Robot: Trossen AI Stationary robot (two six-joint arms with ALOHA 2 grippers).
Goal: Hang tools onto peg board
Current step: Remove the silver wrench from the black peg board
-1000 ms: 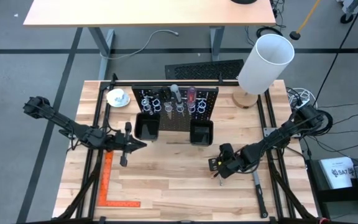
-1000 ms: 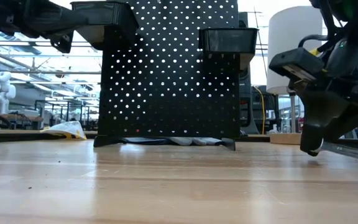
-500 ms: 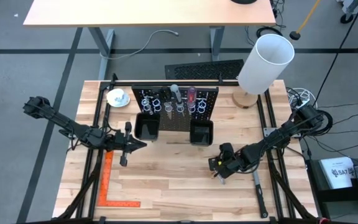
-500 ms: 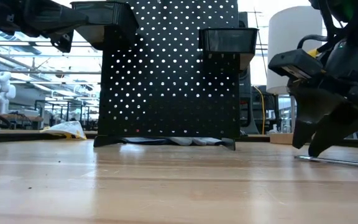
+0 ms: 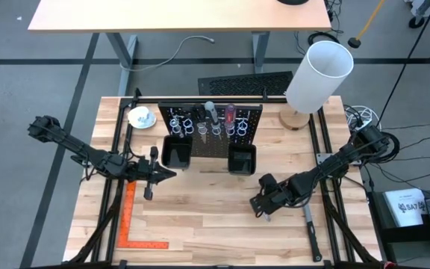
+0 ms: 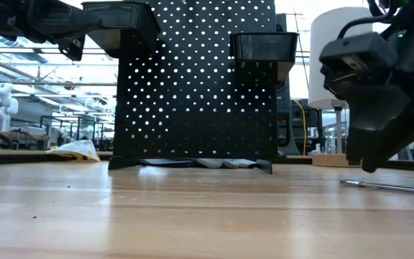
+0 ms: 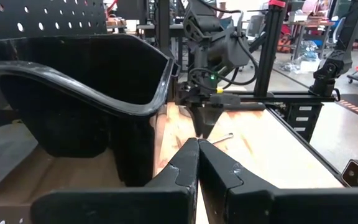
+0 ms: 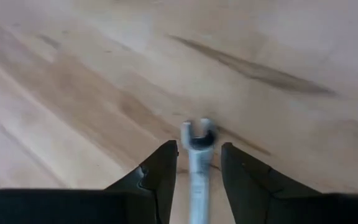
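Note:
The black peg board [image 5: 209,123] stands upright at the table's far middle, with a red-handled [image 5: 230,113] and a dark-handled screwdriver [image 5: 210,112] standing in its ring holders and two black bins [image 5: 177,153] [image 5: 242,158] on its near face. A short silver wrench [image 8: 196,149] lies flat on the table right of centre [image 6: 387,187]. My right gripper [image 8: 199,163] is open just above it, one finger on either side of the shaft, not touching. My left gripper [image 7: 197,149] is shut and empty, hovering beside the left bin [image 5: 172,174].
An orange L-shaped square [image 5: 133,224] lies at the near left. A white cylinder on a wooden base [image 5: 318,75] stands at the far right, a small white dish [image 5: 140,116] at the far left. A long grey tool [image 5: 312,232] lies by the right frame rail.
My right gripper has opened and let go of the wrench, whose held end has dropped so that it lies flat on the table. The gripper has then risen a little and shifted slightly toward the table's left edge.

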